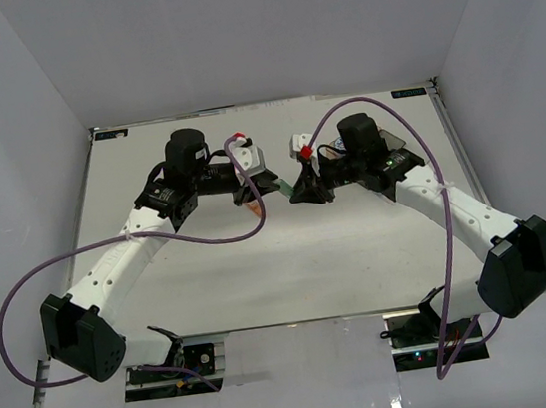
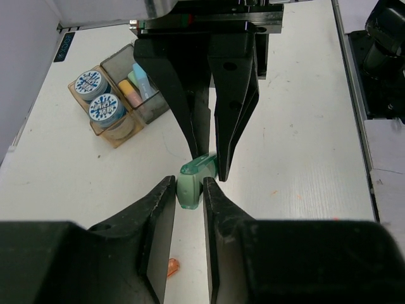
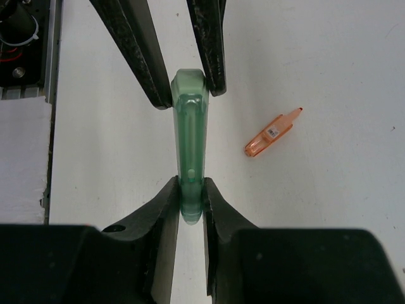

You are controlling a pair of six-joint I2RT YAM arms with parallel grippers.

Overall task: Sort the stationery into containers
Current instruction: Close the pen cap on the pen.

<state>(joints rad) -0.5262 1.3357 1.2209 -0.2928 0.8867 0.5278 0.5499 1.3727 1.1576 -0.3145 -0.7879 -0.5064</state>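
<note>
Right gripper [image 3: 190,185] is clamped on one end of the green piece [image 3: 190,133]. Left gripper [image 2: 188,188] stands narrow on the other end, fingers closing in on both sides. Orange piece [image 3: 271,133] lies on the desk [image 3: 329,63] below the left gripper. Containers [image 2: 154,107] sit to the right of the left gripper, holding two patterned rolls [image 2: 89,84] and pastel pieces [image 2: 134,88].
</note>
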